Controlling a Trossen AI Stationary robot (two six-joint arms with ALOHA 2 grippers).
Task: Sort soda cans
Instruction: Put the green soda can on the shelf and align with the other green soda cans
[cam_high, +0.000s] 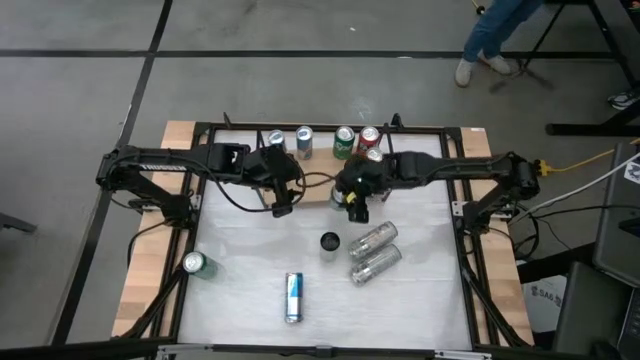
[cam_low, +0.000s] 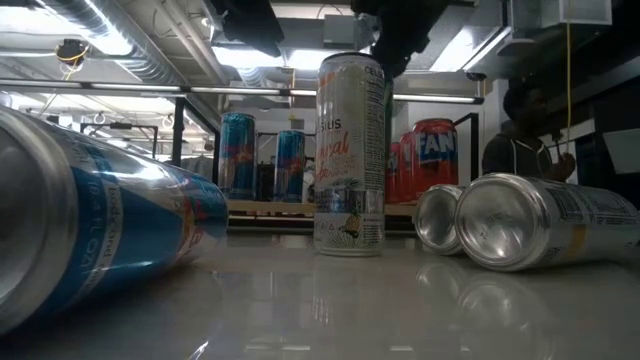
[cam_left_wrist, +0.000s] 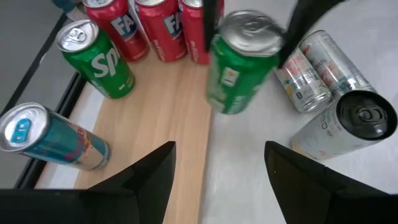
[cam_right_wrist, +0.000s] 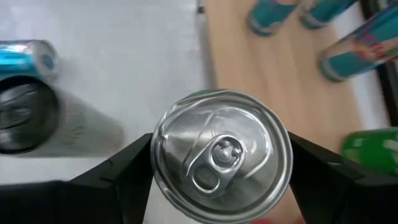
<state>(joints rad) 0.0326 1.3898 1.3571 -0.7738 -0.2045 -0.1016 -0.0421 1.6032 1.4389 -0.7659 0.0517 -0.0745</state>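
My right gripper (cam_high: 356, 203) is shut on a green soda can (cam_left_wrist: 241, 68) with a silver top (cam_right_wrist: 221, 154), over the far middle of the table. My left gripper (cam_high: 282, 205) hovers open just left of it, nothing between its fingers (cam_left_wrist: 155, 174). On the wooden strip at the far edge stand blue cans (cam_high: 276, 140), a green one (cam_high: 344, 142) and red ones (cam_high: 369, 137). A black-topped silver can (cam_high: 330, 242) stands upright mid-table. Beside it two silver cans (cam_high: 374, 240) lie on their sides. My right gripper pinches the green can between its two fingers, one on each side of the wall just under the top rim (cam_right_wrist: 157, 155). The fingers (cam_left_wrist: 211, 25) come slanting down from above. The can hangs about upright, slightly tilted, lifted clear of the table.
A blue-and-silver can (cam_high: 293, 297) lies on its side near the front edge, and a green can (cam_high: 195, 264) sits at the table's left. A black frame (cam_high: 330, 128) rims the table. A person's legs (cam_high: 490, 35) show beyond the far edge.
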